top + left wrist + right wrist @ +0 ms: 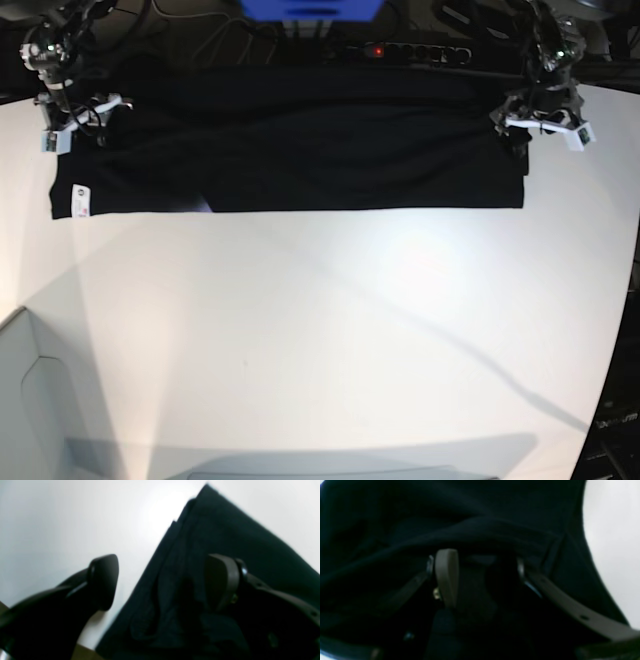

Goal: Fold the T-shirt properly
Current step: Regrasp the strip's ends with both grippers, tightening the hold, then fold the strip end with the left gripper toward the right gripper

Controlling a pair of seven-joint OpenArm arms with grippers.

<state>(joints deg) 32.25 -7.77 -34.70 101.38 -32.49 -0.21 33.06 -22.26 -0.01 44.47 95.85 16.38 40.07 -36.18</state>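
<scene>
The left claw (162, 582) is spread wide. One of its fingers (103, 580) hangs over bare white surface (62, 525), and the other finger (221, 580) sits over or against the black cloth; the blur does not let me say whether it presses on the fabric. Nothing is pinched between the two.

The right claw (482, 577) is harder to read. In the right wrist view a pale finger (447, 577) stands upright with dark folds of cloth all around it, and a second arm of the claw runs off to the lower right. There is a gap between the two, but it is dark and filled with fabric, so I cannot tell whether the claw is gripping the cloth or merely resting in it.

The T-shirt (300, 150) lies along the far edge of the surface as a long, flat black band with a straight near edge. A small white tag (80, 199) shows at its corner on the base view's left end. The right claw (70, 110) sits at that end of the band, and the left claw (540, 115) sits at the opposite end, so the garment stretches between them.

Behind the shirt run dark cables and a power strip (400, 50) with a red light, plus a blue object (310, 8). The near part of the surface lies bare and white.
</scene>
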